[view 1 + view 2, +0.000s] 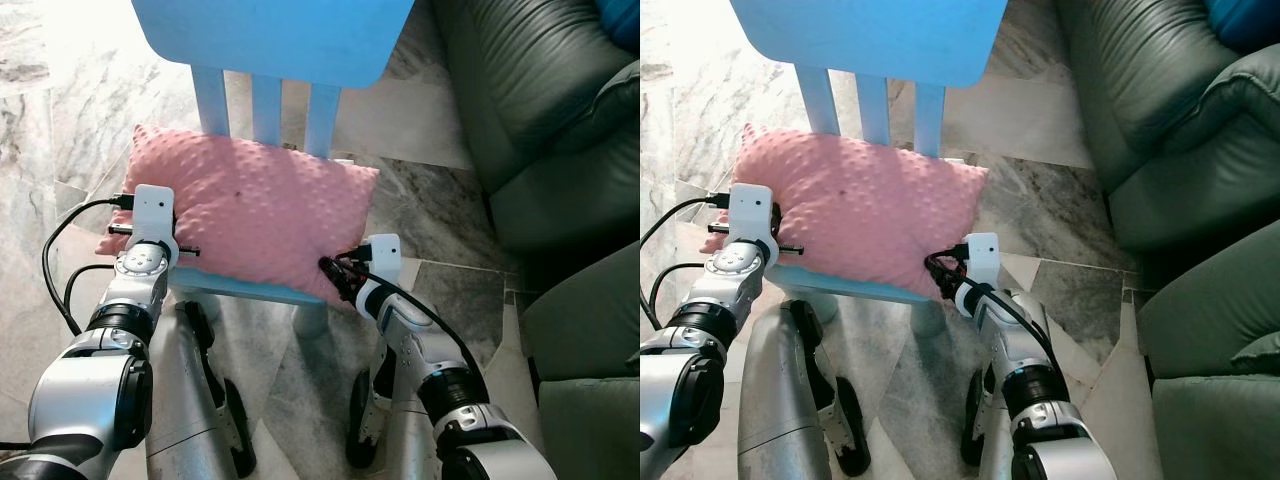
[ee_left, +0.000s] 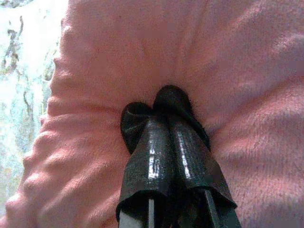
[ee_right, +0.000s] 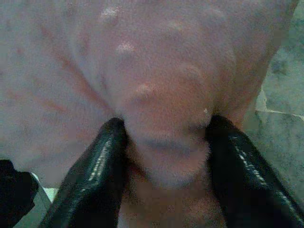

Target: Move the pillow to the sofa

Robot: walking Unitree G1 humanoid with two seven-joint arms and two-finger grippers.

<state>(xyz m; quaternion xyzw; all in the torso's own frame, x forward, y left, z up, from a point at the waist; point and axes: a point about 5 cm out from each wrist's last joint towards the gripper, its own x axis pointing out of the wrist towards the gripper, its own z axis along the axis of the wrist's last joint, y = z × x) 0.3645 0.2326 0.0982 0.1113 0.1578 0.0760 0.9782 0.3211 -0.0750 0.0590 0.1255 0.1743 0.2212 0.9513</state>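
A pink dotted pillow (image 1: 250, 210) lies on the seat of a light blue chair (image 1: 255, 291). At the pillow's left edge sits my left gripper (image 2: 159, 102), fingers shut together with their tips sunk into creased fabric. My right gripper (image 3: 164, 137) is at the pillow's front right corner, and its two black fingers (image 3: 102, 161) squeeze a thick fold of the pillow between them. From the head, only the left wrist hides its fingers. The dark green sofa (image 1: 540, 100) stands to the right of the chair.
The chair's blue backrest (image 1: 270, 35) rises just behind the pillow. Grey marble floor (image 1: 420, 200) runs between chair and sofa. A second dark green cushion (image 1: 585, 330) sits at the near right. My own legs (image 1: 200, 400) stand under the chair's front edge.
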